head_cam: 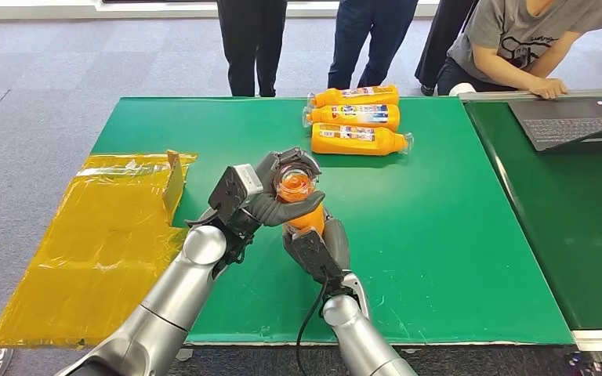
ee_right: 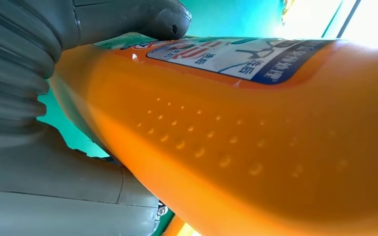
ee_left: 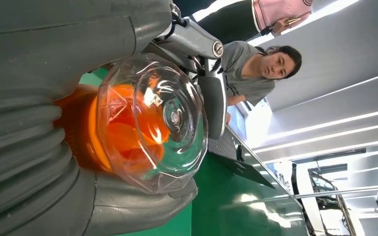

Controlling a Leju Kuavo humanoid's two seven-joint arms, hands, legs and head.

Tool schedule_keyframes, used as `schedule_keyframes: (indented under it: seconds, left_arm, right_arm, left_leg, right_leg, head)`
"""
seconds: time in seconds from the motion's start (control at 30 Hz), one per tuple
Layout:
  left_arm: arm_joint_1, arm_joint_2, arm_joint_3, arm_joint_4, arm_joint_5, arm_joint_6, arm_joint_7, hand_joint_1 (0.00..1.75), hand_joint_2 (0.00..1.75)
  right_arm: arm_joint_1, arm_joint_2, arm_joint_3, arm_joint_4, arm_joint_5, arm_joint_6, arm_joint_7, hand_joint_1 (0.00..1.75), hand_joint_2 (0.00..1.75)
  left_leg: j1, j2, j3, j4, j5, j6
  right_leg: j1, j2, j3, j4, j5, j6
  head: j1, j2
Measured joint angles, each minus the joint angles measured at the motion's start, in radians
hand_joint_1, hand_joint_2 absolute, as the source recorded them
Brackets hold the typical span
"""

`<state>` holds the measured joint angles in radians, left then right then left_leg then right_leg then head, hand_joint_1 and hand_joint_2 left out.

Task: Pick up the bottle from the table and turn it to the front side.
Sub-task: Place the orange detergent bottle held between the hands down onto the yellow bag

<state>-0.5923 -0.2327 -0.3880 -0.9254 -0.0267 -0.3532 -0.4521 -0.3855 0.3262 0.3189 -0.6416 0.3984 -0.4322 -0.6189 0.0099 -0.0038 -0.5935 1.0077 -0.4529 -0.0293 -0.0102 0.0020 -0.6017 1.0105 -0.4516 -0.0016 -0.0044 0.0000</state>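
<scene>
**Bottle held in both hands above table**

Bottle (head_cam: 301, 205) is up off the table (head_cam: 439, 258), clear cap toward the head camera. Left hand (head_cam: 278, 196) has fingers curled round the cap end; right hand (head_cam: 317, 247) wraps the lower body. Likely a smooth, slightly squashy plastic: grip the dimpled body, not the glossy cap. Three spare bottles (head_cam: 357, 129) lie side by side at the far edge, with open green all round for turning.

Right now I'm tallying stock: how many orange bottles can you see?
4. Three lie side by side at the table's far edge; one is held between the left hand and right hand.
</scene>
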Motion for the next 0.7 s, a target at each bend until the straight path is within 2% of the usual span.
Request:
schedule_keyframes:
  seconds: [0.7]
  left_arm:
    - [-0.012,0.000,0.000,0.019,-0.004,-0.003,-0.009,1.75,1.75]
  right_arm:
    - [0.001,0.000,0.000,0.001,-0.004,-0.006,-0.001,1.75,1.75]
  left_leg:
    - [0.000,0.000,0.000,0.000,0.000,0.000]
  right_leg:
    - [0.000,0.000,0.000,0.000,0.000,0.000]
  head:
    - [0.000,0.000]
